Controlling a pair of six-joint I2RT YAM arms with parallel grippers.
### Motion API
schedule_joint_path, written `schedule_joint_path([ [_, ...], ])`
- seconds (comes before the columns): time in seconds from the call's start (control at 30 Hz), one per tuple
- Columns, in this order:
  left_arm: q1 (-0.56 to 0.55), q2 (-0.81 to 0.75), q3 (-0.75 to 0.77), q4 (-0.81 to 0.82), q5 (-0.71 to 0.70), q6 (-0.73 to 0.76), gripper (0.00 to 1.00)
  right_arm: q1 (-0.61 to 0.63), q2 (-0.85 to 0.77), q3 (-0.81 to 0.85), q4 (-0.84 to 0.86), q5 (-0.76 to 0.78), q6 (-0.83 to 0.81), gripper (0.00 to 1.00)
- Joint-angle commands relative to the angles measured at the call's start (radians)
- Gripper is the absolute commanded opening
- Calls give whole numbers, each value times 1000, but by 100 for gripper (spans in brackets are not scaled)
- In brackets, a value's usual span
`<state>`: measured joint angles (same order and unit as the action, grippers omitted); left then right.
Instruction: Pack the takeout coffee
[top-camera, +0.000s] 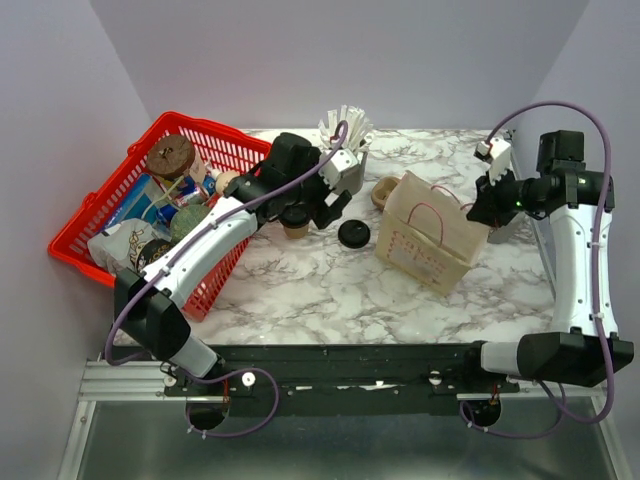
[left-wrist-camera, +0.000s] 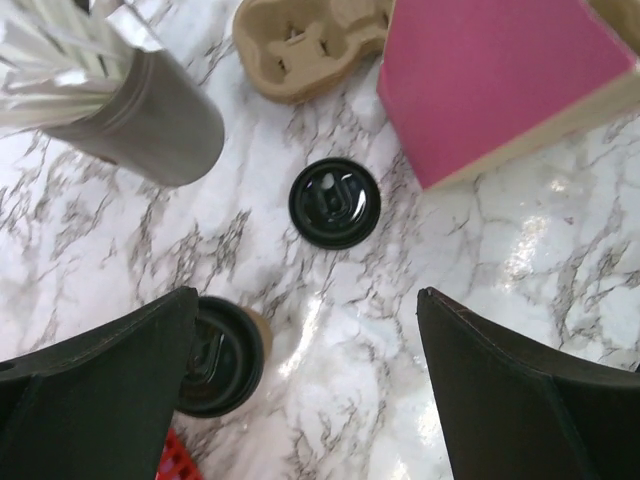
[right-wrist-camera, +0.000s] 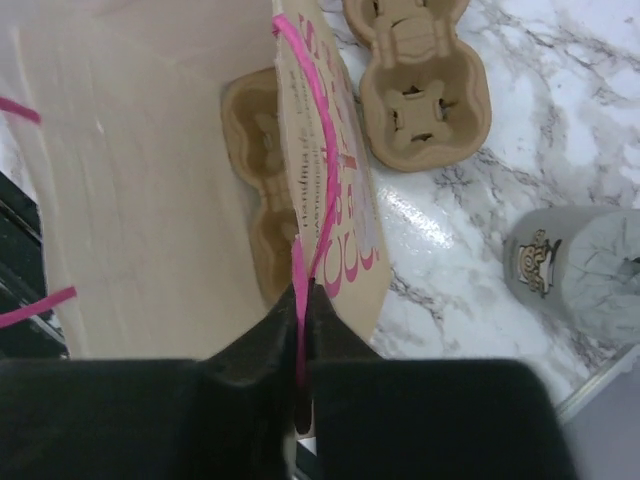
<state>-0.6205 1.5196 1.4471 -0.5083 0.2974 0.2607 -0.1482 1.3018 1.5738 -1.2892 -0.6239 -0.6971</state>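
Note:
A small tan paper cup (top-camera: 295, 224) with a black lid on it stands on the marble table; in the left wrist view it (left-wrist-camera: 222, 356) sits just beside my left finger. A second, loose black lid (top-camera: 353, 234) lies flat to its right, also seen in the left wrist view (left-wrist-camera: 334, 203). My left gripper (top-camera: 322, 205) (left-wrist-camera: 308, 300) is open and empty above the table between them. My right gripper (top-camera: 487, 205) (right-wrist-camera: 303, 292) is shut on the pink handle (right-wrist-camera: 325, 170) of the tan paper bag (top-camera: 428, 238), holding its mouth open.
A brown pulp carrier (right-wrist-camera: 255, 175) lies inside the bag; another (top-camera: 385, 190) (right-wrist-camera: 420, 90) sits on the table behind it. A grey cup of white sticks (top-camera: 345, 140) (left-wrist-camera: 150, 120) stands at the back. A red basket (top-camera: 215, 135) of items fills the left. Another grey cup (right-wrist-camera: 580, 270) is near the right arm.

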Motion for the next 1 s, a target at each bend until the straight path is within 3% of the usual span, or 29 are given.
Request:
schedule_joint_path([
  [0.0,34,46,143,-304,-14,191,99,-4,19,48,-122,-77,-58,31],
  [0.07,47,66,183,-438,26,288,99,-4,17,52,-102,-102,-38,53],
  [0.1,53,80,206,-469,25,328,99,-5,17,55,-90,-106,-9,59],
  [0.13,59,88,217,-520,25,425,99,-4,13,67,-69,-114,7,64],
  [0.33,77,189,329,-672,14,655,99,-4,8,172,-68,-128,90,87],
  [0.37,82,215,354,-696,5,688,99,-5,4,208,-76,-129,93,99],
  [0.7,119,487,604,-797,-53,768,99,-5,-119,207,-15,-99,153,100],
  [0.97,136,560,661,-797,-99,796,99,-5,-171,111,-13,-82,140,100],
])
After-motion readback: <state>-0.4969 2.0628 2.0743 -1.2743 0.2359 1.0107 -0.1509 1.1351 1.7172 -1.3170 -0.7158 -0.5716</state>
